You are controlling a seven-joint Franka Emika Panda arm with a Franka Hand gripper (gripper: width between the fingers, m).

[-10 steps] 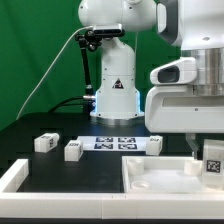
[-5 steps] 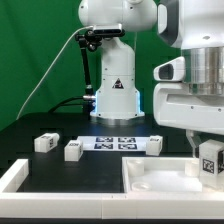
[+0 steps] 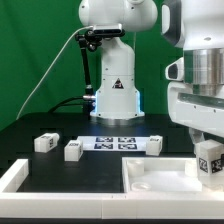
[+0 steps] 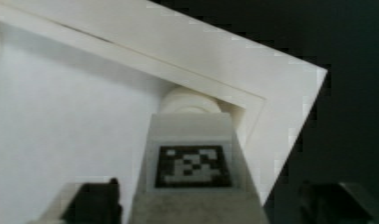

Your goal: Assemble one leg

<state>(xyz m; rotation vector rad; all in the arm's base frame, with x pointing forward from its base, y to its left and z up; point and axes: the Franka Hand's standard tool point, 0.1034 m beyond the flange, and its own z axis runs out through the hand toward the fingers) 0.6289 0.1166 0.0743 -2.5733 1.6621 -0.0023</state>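
My gripper (image 3: 210, 166) is opening around one leg (image 3: 211, 158), a stubby white block with a square marker tag, over the right end of the large white panel (image 3: 160, 178). In the wrist view the leg (image 4: 195, 140) stands between my two dark fingers (image 4: 97, 202), its far end at a corner recess of the panel (image 4: 79, 110). Three more legs lie on the black table: one (image 3: 45, 142) at the exterior view's left, one (image 3: 73, 150) beside it, one (image 3: 152, 146) just behind the panel.
The marker board (image 3: 113, 142) lies flat in front of the robot base (image 3: 113, 95). A white L-shaped rim (image 3: 14, 180) sits at the near corner on the exterior view's left. A green backdrop stands behind.
The gripper has opened slightly around the leg. The legs on the table have not moved.
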